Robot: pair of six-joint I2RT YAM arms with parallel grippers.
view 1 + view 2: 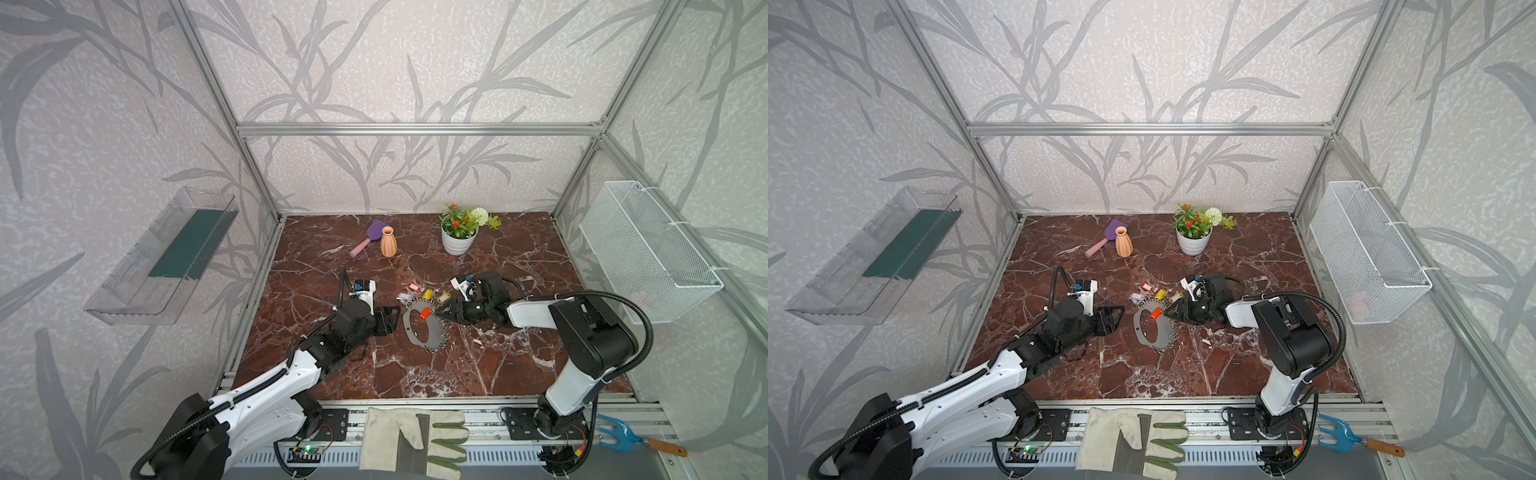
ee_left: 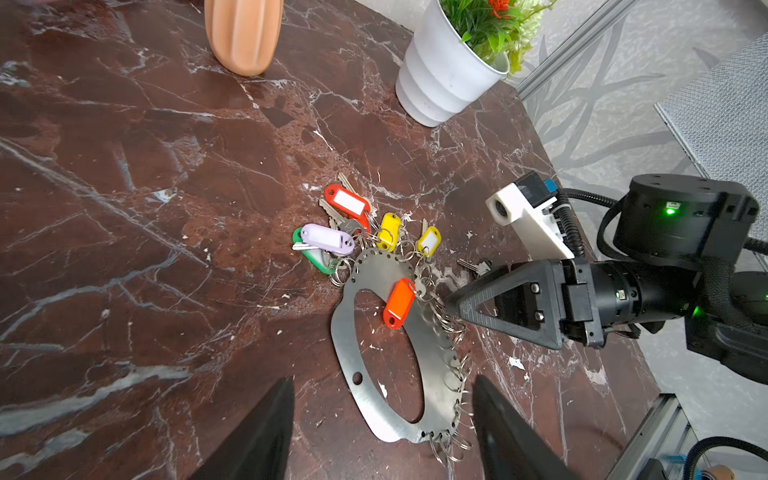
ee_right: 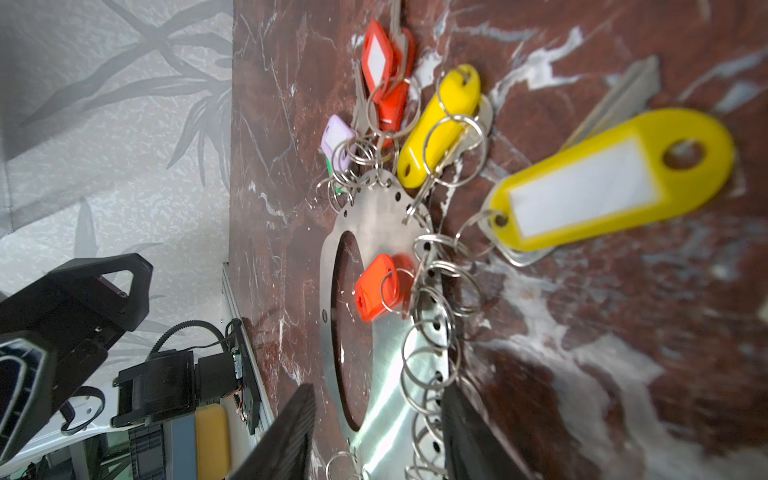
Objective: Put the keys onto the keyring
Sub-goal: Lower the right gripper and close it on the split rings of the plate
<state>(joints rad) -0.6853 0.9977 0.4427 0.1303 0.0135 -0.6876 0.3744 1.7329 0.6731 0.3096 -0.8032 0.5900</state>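
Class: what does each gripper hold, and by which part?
Nothing is held. The right gripper is by the keyring's ringed edge, the left gripper off to the keyring's left; both jaws open.

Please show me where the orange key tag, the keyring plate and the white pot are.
orange key tag (image 2: 399, 303), left wrist view, middle of its plastic body.
keyring plate (image 2: 378, 272), left wrist view, bare metal between oval hole and drilled rim.
white pot (image 2: 440, 79), left wrist view, ribbed side wall.

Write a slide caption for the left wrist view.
Keyring framed by the open left gripper, right gripper at its ringed edge near the orange key tag.
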